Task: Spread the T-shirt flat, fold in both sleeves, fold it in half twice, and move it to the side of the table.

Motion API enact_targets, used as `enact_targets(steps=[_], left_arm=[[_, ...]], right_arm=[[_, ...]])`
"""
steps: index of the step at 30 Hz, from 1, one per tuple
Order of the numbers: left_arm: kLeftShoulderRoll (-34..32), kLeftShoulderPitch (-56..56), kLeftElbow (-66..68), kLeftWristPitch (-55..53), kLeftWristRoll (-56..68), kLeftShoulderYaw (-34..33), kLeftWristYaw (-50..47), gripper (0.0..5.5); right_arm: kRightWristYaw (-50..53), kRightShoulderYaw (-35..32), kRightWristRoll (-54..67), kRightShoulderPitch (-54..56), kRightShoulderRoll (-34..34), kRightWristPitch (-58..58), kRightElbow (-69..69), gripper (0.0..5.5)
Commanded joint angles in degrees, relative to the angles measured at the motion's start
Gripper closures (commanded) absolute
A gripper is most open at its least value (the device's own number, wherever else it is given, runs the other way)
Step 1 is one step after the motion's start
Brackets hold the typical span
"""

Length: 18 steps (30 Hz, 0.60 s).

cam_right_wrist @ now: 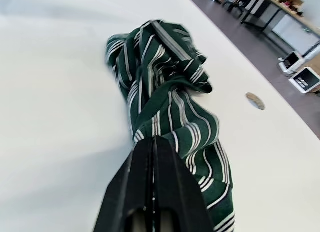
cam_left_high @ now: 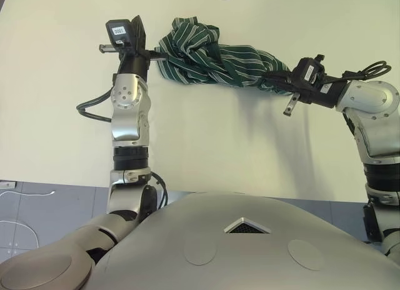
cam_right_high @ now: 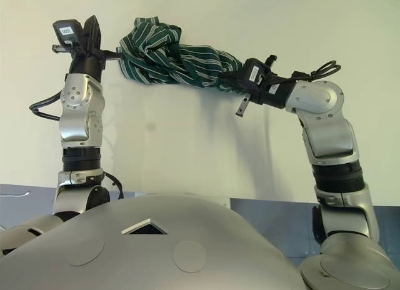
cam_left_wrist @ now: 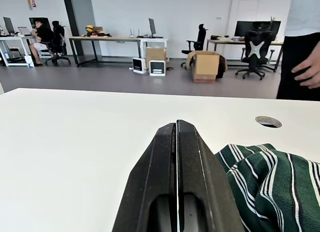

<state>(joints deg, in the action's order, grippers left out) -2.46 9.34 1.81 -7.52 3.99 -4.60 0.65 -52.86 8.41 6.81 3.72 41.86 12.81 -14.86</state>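
Left eye view: T-shirt (cam_left_high: 206, 55) bunched on table (cam_left_high: 219, 146).

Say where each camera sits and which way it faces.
Eye views: on the head, looking forward and down at the table, T-shirt, left arm and right arm.
Left wrist view: on the left wrist, looking along the left pincer across the table into the room.
Right wrist view: on the right wrist, looking along the right pincer at the T-shirt.
Shared: all four show T-shirt and table.
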Motion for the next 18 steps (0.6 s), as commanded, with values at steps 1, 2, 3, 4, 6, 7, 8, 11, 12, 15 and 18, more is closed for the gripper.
enact_targets(steps=[1, 2, 3, 4, 6, 7, 8, 11, 12, 15, 18], left_arm=[[-0.01, -0.43, -0.4, -0.91, -0.39, -0.17, -0.77, 5.49], [-0.04, -0.17, -0.3, -0.97, -0.37, -0.24, -0.79, 5.49], [-0.07, 0.09, -0.19, -1.02, -0.35, -0.28, -0.78, 5.49], [-0.17, 0.42, 0.15, -0.95, -0.34, -0.3, -0.74, 5.49], [-0.28, 0.89, 0.76, -0.71, -0.29, -0.39, -0.77, 5.49], [-0.25, 1.06, 0.98, -0.6, -0.3, -0.38, -0.8, 5.49], [-0.14, 1.17, 1.06, -0.54, -0.35, -0.28, -0.87, 5.49], [0.33, 2.01, 1.57, -0.35, -0.04, -0.25, -1.01, 5.5], [0.52, 2.27, 1.63, -0.4, 0.43, -0.55, -1.09, 5.5], [0.31, 2.52, 2.17, -0.35, 0.97, -1.11, -0.99, 5.5], [-0.02, 3.03, 3.0, -0.38, 1.16, -1.33, -0.68, 5.5]], right_arm=[[1.08, 4.36, -8.01, 1.11, 1.58, -5.87, 1.16, 5.4], [1.82, 5.22, -9.67, 1.33, 1.14, -7.1, 1.66, 5.4], [2.38, 5.78, -10.69, 1.57, 0.63, -7.86, 2.2, 5.4], [2.57, 6.29, -11.36, 1.82, 0.28, -8.59, 2.67, 5.4], [3.67, 6.67, -12.4, 2.32, -0.67, -9.57, 2.81, 5.4], [4.12, 6.79, -13.12, 2.74, -0.96, -10.18, 3.19, 5.4], [4.38, 6.88, -13.6, 3.18, -1.14, -10.59, 3.55, 5.4], [6.2, 1.68, -4.25, 5.68, -6.92, 1.7, 2.55, 5.26], [8.64, -3.82, 3.17, 8.35, -11.06, 11.33, 4.56, 5.26], [14.03, -13.81, 15.01, 10.94, -17.84, 23.63, 9.14, 4.88], [18.3, -16.11, 16.48, 7.97, -20.82, 24.43, 10.2, 4.75]])
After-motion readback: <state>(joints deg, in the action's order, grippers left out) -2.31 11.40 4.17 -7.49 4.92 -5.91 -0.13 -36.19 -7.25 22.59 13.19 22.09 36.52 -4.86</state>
